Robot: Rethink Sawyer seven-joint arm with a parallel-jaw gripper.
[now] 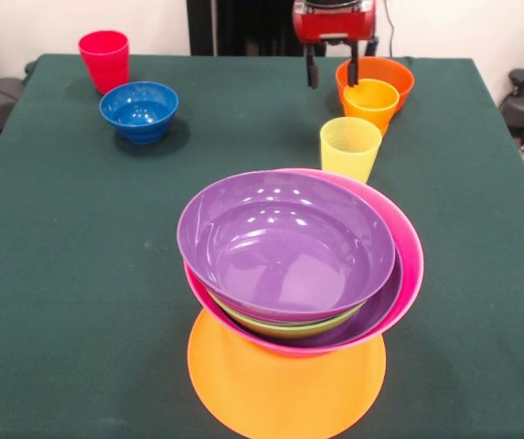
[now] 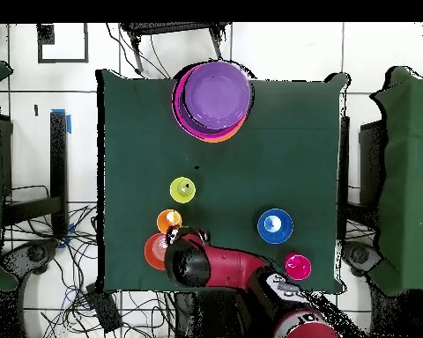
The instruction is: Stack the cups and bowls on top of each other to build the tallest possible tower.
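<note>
From my station I see the tower at the green desk's far edge: a flat-looking wide orange plastic bowl at the bottom, then a large pink bowl, a lime green bowl and two purple bowls nested, the top one empty. Three cups stand loose: red tumbler, translucent yellow tumbler, orange-yellow tumbler touching the small red-orange bowl. The small blue bowl is empty. The claw hangs open, gripping nothing, beside the orange-yellow tumbler.

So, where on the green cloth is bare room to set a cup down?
Bare: the wide patch between the small blue plastic bowl and the stacked tower. Crowded: the corner beside the gripper, where orange-yellow cup, red-orange bowl and translucent yellow cup cluster.
</note>
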